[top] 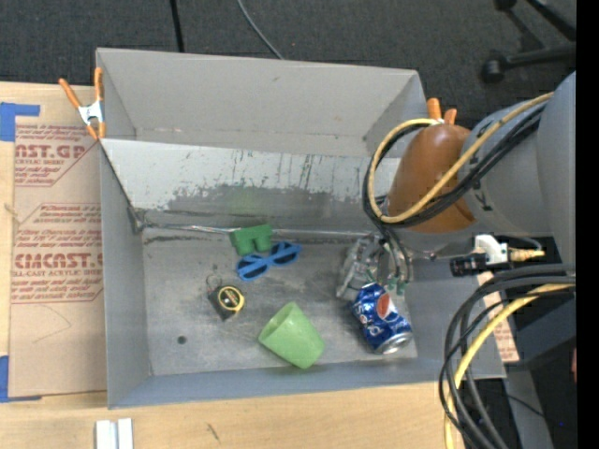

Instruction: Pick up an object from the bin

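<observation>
My gripper [372, 271] hangs at the right side of the bin, just above and touching the top end of a blue Pepsi can [382, 318] that lies on its side near the front right corner. The metal fingers point down at the can's upper end; nothing shows between them. A light green plastic cup [293, 336] lies tipped over to the left of the can.
Further left lie a blue scissor-like plastic piece [267, 259], a green block [251, 239] against the back wall, and a small black and yellow tape measure [227, 299]. The arm with its orange cover and cables fills the right side.
</observation>
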`<state>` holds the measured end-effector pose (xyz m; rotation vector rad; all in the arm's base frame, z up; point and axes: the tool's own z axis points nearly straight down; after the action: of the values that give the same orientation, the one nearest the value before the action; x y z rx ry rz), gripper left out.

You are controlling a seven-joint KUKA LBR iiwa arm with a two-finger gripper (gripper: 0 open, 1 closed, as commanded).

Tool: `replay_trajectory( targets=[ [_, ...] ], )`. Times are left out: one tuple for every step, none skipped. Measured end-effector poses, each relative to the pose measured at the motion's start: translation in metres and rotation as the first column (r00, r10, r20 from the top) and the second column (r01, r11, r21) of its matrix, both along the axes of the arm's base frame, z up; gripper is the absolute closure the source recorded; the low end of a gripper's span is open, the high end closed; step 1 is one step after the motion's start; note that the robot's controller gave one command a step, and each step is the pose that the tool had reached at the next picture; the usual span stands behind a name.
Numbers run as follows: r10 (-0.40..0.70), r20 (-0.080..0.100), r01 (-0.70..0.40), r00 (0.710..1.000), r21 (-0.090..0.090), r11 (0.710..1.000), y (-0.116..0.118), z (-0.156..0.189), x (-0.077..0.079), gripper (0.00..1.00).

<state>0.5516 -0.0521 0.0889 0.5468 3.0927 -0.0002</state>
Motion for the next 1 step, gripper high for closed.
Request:
replay_trajectory(
  targets=[
    [0.000,0.000,0.000,1.000,0.000,1.000,-0.0001,0.0000,0.0000,1.00]
  ],
)
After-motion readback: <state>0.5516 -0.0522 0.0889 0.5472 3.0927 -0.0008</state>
